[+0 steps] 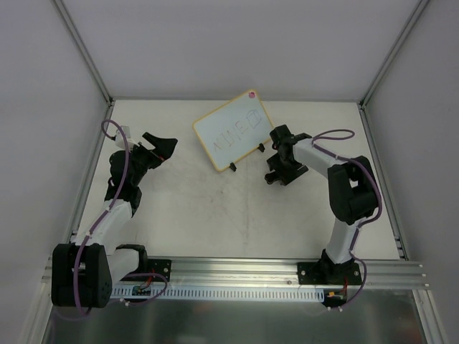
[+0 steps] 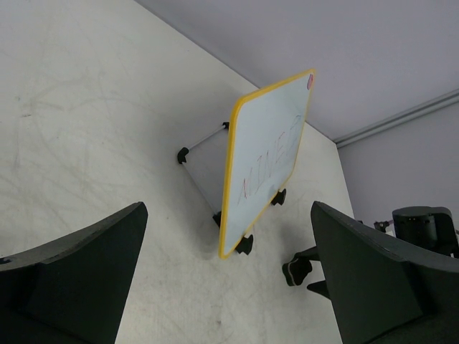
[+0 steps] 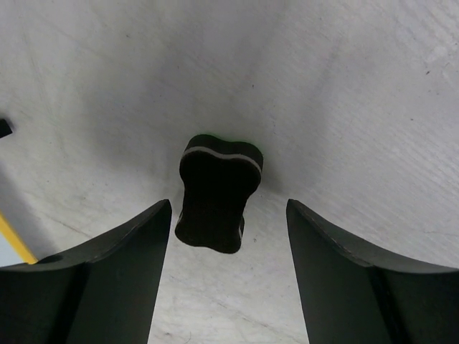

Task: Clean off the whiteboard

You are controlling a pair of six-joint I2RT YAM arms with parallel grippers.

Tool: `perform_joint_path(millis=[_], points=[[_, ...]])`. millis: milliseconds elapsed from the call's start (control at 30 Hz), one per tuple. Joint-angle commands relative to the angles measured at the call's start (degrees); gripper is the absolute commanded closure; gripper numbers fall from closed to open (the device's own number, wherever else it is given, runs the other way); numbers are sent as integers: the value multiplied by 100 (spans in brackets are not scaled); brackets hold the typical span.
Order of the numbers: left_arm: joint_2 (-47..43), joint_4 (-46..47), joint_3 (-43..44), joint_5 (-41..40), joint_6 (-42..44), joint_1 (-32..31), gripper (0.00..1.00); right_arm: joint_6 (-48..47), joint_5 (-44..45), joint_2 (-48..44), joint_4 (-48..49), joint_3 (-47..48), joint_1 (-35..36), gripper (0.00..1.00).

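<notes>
The whiteboard [image 1: 231, 132] stands tilted on black clips at the back middle of the table, with a yellow rim, a pink dot at its far corner and faint red writing. It also shows in the left wrist view [image 2: 265, 161]. A small black bow-shaped eraser block [image 3: 217, 193] lies on the table right of the board; it also shows in the left wrist view [image 2: 296, 269]. My right gripper [image 3: 229, 276] is open just above the block, with one finger on each side, not touching it. My left gripper [image 1: 161, 145] is open and empty, left of the board.
Grey walls with metal posts close the table on three sides. The board's corner [image 3: 14, 240] shows at the left edge of the right wrist view. The table top [image 1: 215, 215] is white and scuffed.
</notes>
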Motion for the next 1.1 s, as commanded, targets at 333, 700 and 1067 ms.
perform_joint_path(millis=[333, 700, 1067], points=[[-135, 217, -66, -125, 217, -57, 1, 151, -224, 409, 141, 257, -192, 49], [-145, 138, -75, -187, 270, -48, 1, -348, -260, 401, 132, 327, -201, 71], [233, 190, 101, 16, 411, -48, 1, -2580, -216, 14, 518, 838, -70, 84]])
